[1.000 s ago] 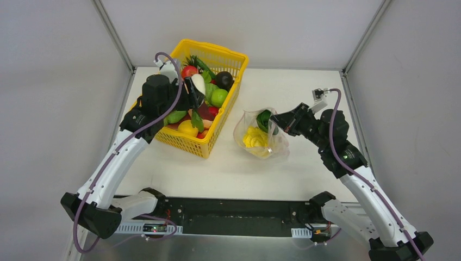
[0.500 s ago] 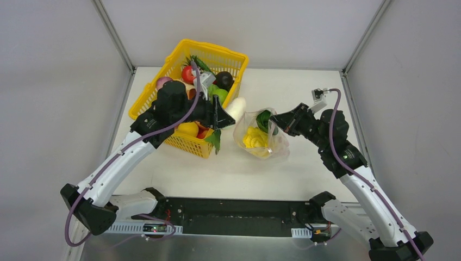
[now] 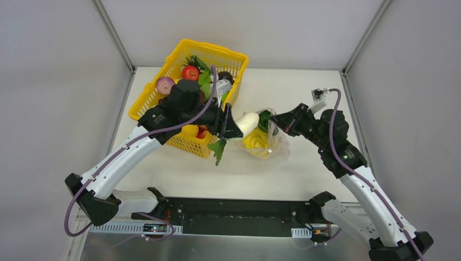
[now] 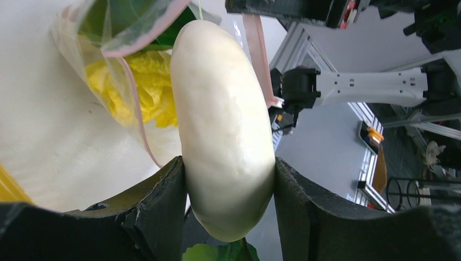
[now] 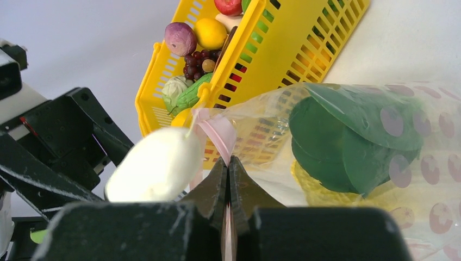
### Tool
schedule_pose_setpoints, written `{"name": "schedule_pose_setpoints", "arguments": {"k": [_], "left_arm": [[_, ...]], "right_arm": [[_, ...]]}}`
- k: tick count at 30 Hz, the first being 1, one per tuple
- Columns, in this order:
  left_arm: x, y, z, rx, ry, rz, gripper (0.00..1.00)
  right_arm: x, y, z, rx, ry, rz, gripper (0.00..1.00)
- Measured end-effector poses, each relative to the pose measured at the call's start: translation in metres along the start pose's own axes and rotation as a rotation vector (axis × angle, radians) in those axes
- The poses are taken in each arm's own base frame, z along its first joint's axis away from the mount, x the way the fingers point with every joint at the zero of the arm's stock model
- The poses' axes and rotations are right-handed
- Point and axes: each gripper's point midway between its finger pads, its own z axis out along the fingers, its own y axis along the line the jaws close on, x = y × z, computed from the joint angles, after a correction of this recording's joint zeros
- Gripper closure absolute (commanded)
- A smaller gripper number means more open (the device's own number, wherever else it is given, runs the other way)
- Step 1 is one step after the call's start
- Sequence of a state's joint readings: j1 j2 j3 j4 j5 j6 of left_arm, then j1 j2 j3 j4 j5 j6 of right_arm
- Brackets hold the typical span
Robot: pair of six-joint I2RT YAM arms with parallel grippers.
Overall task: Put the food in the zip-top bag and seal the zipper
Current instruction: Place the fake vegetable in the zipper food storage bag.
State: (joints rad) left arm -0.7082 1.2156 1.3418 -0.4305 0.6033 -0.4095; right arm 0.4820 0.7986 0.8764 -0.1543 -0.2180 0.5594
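Observation:
My left gripper [image 3: 235, 126] is shut on a white radish [image 3: 247, 123], whose green leaves [image 3: 217, 149] hang below. The radish tip is at the mouth of the clear zip-top bag [image 3: 263, 142]. In the left wrist view the radish [image 4: 224, 125] fills the space between my jaws [image 4: 228, 196], with the pinkish zipper [image 4: 136, 103] just beyond. My right gripper [image 3: 275, 120] is shut on the bag's pink zipper edge [image 5: 218, 133] and holds the mouth up. A yellow cabbage [image 3: 254, 139] and dark green leafy food [image 5: 353, 136] lie inside the bag.
The yellow mesh basket [image 3: 228, 60] stands at the back left, holding a red apple [image 3: 189, 72], a purple onion [image 3: 164, 85], a lime and other toy food. The left arm stretches across the basket's front right corner.
My left gripper has carried the radish out of the basket and rightward to the bag's mouth. The right gripper and the bag have stayed put.

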Motion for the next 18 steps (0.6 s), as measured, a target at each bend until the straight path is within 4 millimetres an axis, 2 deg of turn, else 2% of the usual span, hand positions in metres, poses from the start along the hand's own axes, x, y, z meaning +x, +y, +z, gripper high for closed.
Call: {"name": "schedule_pose_setpoints", "arguments": {"k": [6,8,15,18], "left_arm": [[0.024,-0.003,-0.002,-0.01,0.096,-0.003,0.7],[0.026,-0.002,-0.002,-0.027,0.128,-0.001,0.7],[0.015,0.005,0.015,-0.102,0.183,0.006,0.75],[0.008,0.008,0.02,-0.129,0.167,0.016,0.82]], "right_arm": [[0.0,0.0,0.0,-0.001,0.001,0.002,1.0],[0.001,0.001,0.0,-0.003,0.006,0.005,1.0],[0.003,0.002,0.001,-0.01,0.018,0.008,1.0],[0.004,0.002,0.001,-0.014,0.022,0.008,1.0]]}}
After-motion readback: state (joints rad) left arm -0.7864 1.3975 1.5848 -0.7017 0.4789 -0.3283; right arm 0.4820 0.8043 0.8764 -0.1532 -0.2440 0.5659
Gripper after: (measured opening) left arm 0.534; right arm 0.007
